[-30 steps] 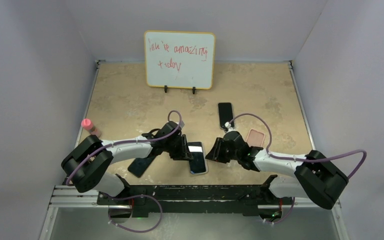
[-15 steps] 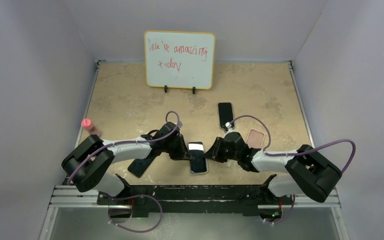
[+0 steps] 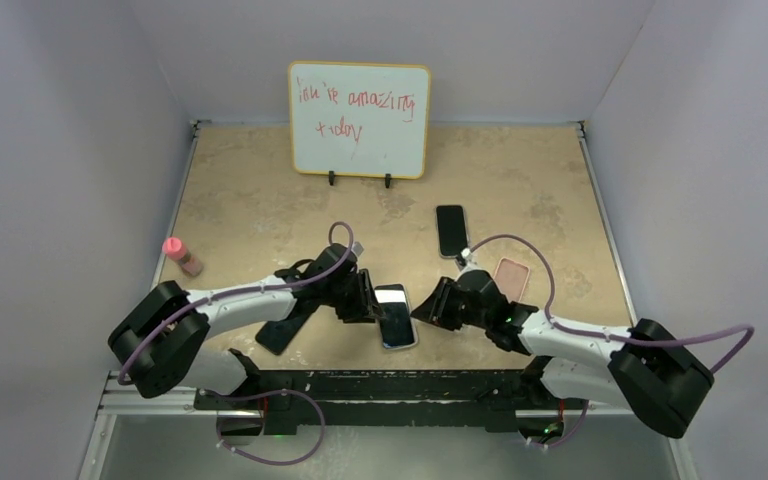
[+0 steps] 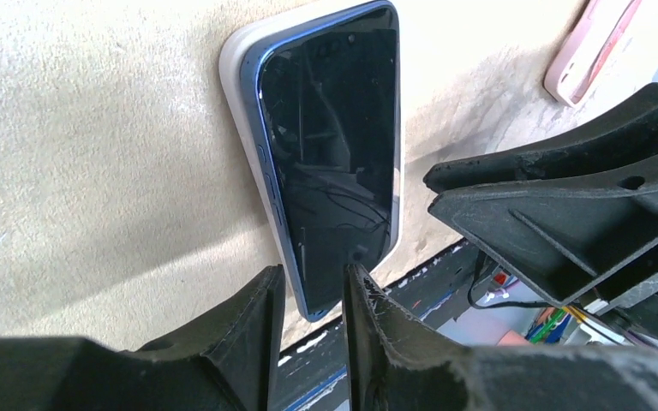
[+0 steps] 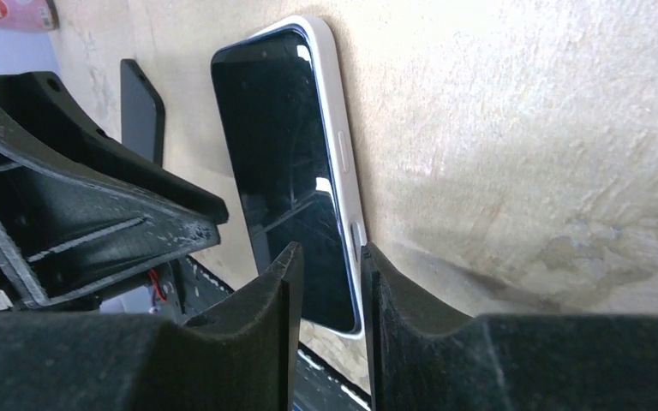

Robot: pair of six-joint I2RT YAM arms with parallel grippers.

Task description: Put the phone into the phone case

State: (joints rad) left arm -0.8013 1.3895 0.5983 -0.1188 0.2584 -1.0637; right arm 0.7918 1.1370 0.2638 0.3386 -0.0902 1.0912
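The blue-edged phone (image 3: 393, 312) lies screen up in the white phone case (image 3: 406, 335) near the table's front middle. It also shows in the left wrist view (image 4: 334, 154) with the case's rim (image 4: 231, 94), and in the right wrist view (image 5: 283, 163) with the case's side (image 5: 338, 111). My left gripper (image 3: 368, 300) is at the phone's left edge, jaws a narrow gap apart, tips (image 4: 313, 278) over its near left corner. My right gripper (image 3: 422, 308) is at the phone's right edge, jaws also narrowly apart (image 5: 330, 257) over the case's right rim. Neither holds anything.
A second black phone (image 3: 450, 230) and a pink case (image 3: 510, 275) lie behind the right gripper. A black case (image 3: 282, 328) lies under the left arm. A pink bottle (image 3: 182, 255) stands at the left wall, a whiteboard (image 3: 360, 118) at the back. The black rail (image 3: 390, 385) runs just in front.
The right arm's rear links have swung out to the right while its gripper stayed beside the phone. The left gripper has stayed at the phone's left side.
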